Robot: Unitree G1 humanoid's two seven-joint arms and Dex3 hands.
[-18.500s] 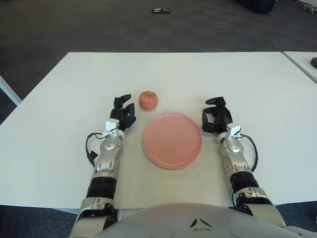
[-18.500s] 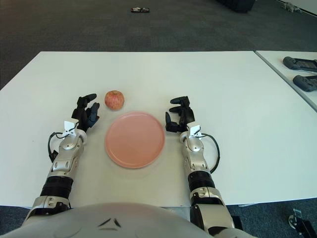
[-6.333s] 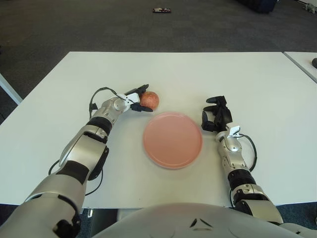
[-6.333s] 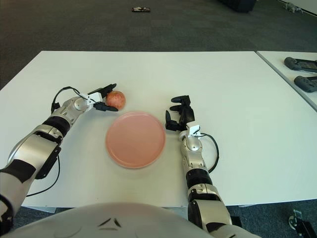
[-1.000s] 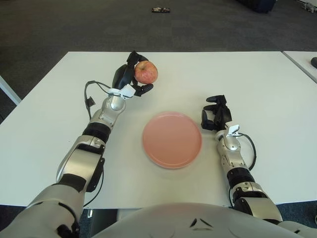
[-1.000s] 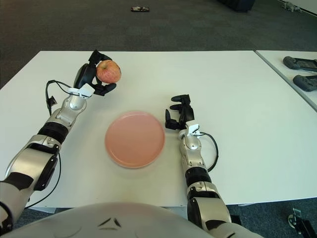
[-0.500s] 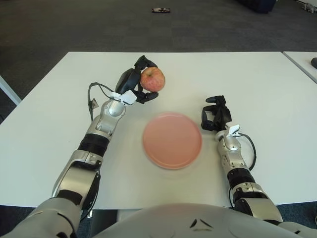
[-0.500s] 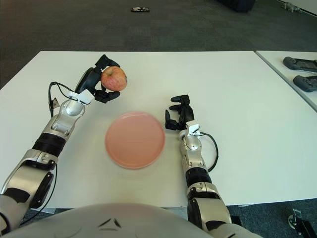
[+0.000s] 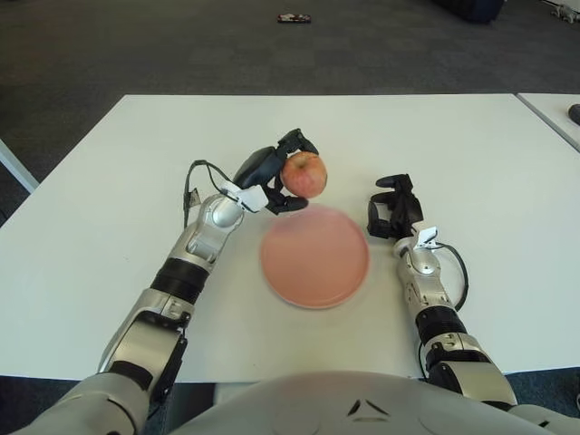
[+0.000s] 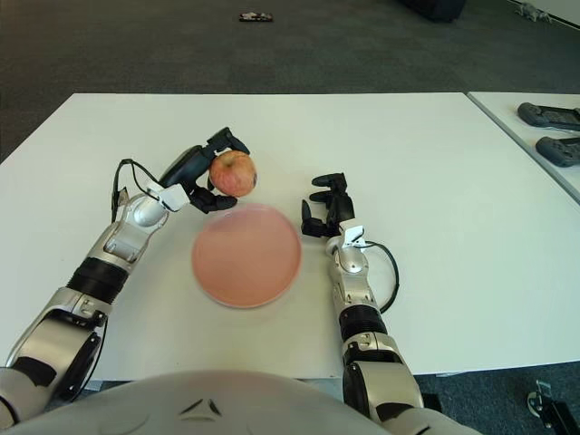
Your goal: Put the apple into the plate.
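One relation decides the coming move: the apple (image 9: 304, 174) is held in the air by the left hand (image 9: 275, 181), over the far-left rim of the plate (image 9: 314, 256), so the plate's middle lies toward the near edge of the counter (image 9: 118, 181) and a little to the right of the fruit. The left hand's dark fingers (image 9: 296, 140) are curled round the apple from its left side, above and below, and the apple sits clear of the counter with nothing under it but the plate's edge. Being round, the apple has no long axis to line up; I judge only a short carry inward and a lowering are needed before letting go, and a release from a height could send it rolling off the shallow dish. The right hand (image 9: 393, 208) shows just beside the plate's right rim, fingers curled and holding nothing, idle. The counter is a white, flat, bare top, with a second white top off its far-right corner. Beyond the far edge lies dark carpet with a small dark object (image 9: 294, 18) on it.
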